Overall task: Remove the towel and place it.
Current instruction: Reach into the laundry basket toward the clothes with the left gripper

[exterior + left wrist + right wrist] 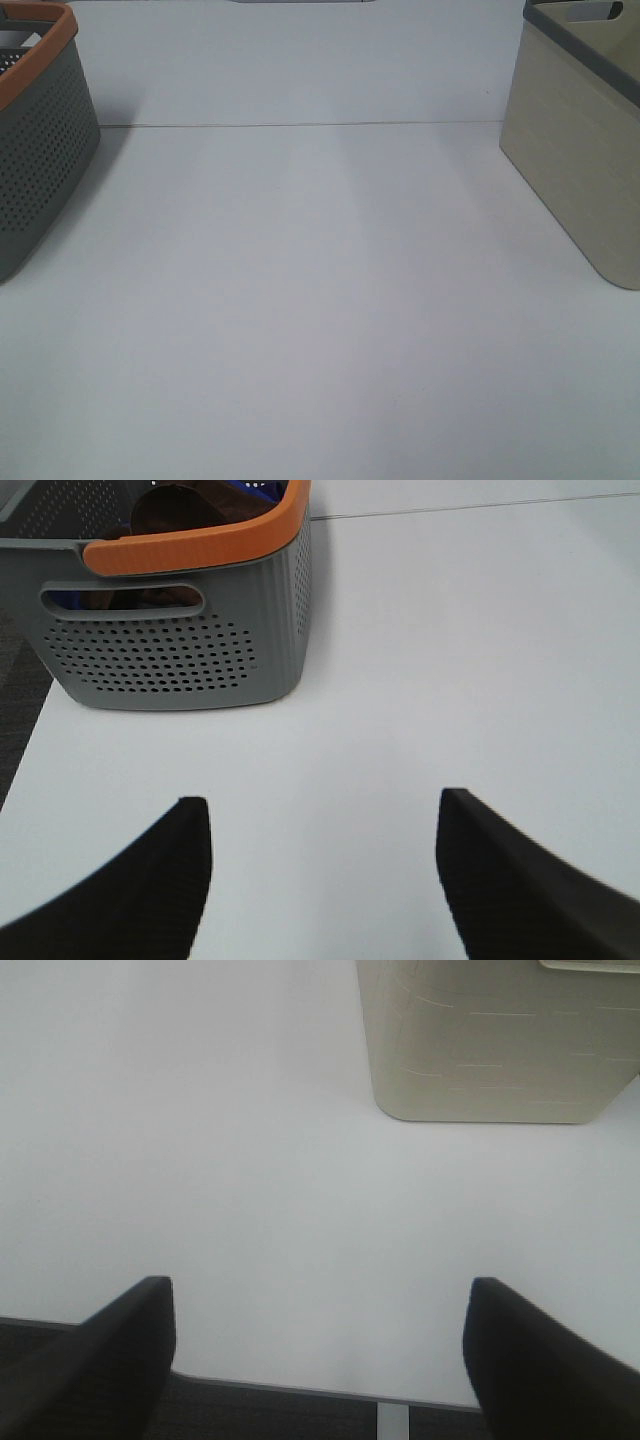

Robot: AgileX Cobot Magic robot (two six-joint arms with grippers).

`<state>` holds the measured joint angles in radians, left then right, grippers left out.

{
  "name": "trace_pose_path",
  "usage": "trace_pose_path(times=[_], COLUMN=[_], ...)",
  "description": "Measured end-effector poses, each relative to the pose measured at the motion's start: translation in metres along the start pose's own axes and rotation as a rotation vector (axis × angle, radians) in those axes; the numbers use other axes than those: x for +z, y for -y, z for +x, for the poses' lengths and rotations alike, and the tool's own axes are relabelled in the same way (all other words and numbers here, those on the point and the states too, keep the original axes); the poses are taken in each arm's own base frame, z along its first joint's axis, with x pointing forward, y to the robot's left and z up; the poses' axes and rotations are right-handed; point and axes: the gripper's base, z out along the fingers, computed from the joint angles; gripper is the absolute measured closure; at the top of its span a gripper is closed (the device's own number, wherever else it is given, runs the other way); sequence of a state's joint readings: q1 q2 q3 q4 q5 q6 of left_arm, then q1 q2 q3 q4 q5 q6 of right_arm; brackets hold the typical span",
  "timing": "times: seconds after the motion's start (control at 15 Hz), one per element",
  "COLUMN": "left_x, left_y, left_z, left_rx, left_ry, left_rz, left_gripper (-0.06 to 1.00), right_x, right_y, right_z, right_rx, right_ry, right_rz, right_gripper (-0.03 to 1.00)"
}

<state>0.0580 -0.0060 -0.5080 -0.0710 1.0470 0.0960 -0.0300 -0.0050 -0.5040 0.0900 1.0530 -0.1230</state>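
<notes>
We are keeping both hands nearest us, above the tabletop (320, 300): the left hand (322, 800) and the right hand (320, 1282) are each hanging spread wide, gripping nothing. So, as we are judging it, no part of the job is done yet; both the lifting out and the placing are waiting. The white surface is lying bare between two baskets. Farther left, the grey basket (180, 650) is holding brown cloth, probably the towel (170, 510) (something blue is lying beside it). Farther right, the beige basket (490, 1050) is hiding its inside. Dark floor (10, 710) is showing beyond.
</notes>
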Motion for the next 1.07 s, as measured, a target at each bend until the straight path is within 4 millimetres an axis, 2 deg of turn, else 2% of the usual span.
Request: trace_pose_path(times=[1.07], left_x=[0.0000], left_y=[0.0000], left_z=[0.0000], left_rx=[0.000], left_ry=[0.000], left_rz=[0.000], left_gripper=[0.32], right_x=[0.0000], right_y=[0.0000], right_z=[0.0000], right_rx=[0.000], right_ry=[0.000], right_rz=[0.000], right_gripper=[0.27])
